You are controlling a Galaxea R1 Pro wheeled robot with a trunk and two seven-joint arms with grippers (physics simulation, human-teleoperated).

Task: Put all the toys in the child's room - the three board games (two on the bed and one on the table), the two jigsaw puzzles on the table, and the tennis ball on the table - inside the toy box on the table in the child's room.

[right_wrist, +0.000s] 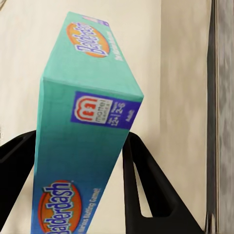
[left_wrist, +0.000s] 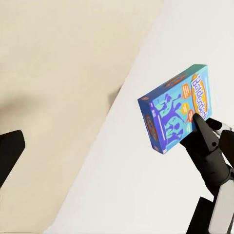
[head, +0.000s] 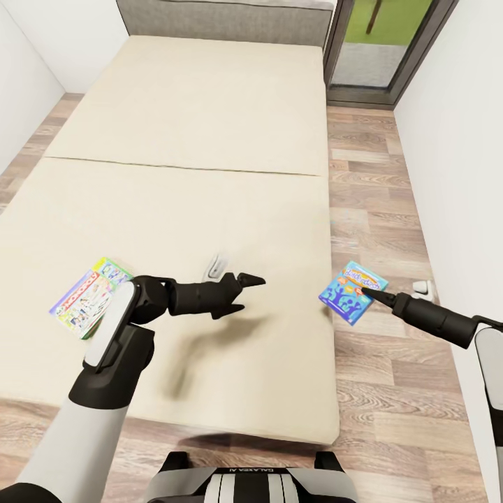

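Beige bed [head: 188, 175] — green-edged board game [head: 87, 297] flat on its near left part

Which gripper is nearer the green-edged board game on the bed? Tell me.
Left. The left gripper hovers over the bed beside the green-edged board game; the right gripper is beyond the bed's right edge, gripping the blue board game.

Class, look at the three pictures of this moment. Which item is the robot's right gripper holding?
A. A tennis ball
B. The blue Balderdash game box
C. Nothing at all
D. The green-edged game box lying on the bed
B: the right gripper is closed on the blue Balderdash game box, whose sides sit between its fingers in the right wrist view.
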